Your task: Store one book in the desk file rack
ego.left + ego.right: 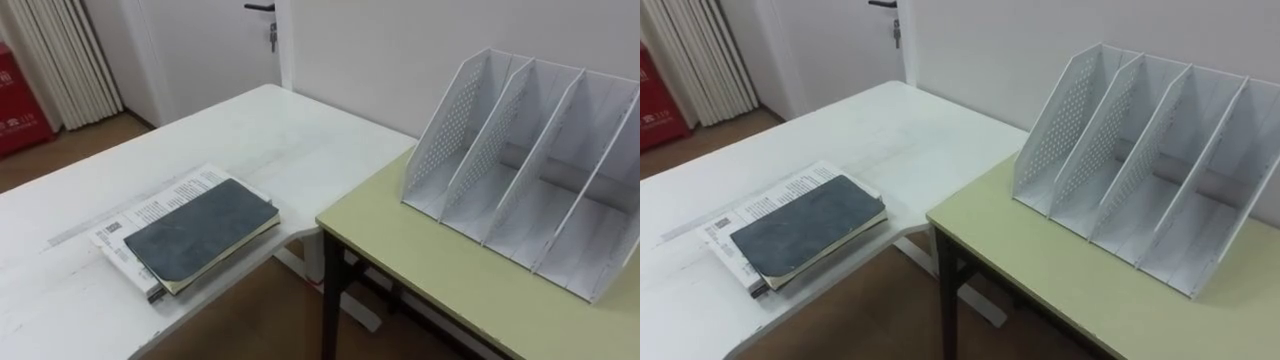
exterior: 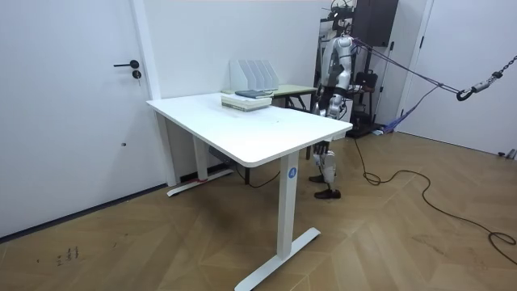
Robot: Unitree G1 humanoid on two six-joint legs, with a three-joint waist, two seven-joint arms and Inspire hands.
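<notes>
The file rack (image 1: 450,130) has open-fronted slots (image 1: 590,230), parted by upright dividers (image 1: 534,157); wall (image 1: 400,50) close behind.

dark grey book (image 1: 203,233) atop white printed book (image 1: 140,222); white surface (image 1: 250,140); pale green surface (image 1: 430,260); white file rack (image 1: 530,165), perforated dot-pattern sides

Plain white walls (image 2: 194,40), wooden herringbone floor (image 2: 388,234).
A long white tabletop (image 2: 242,129) stands just beside a pale green, black-legged tabletop (image 1: 430,260); a white door with a black handle (image 2: 81,121); pale pleated curtains (image 1: 60,60).
</notes>
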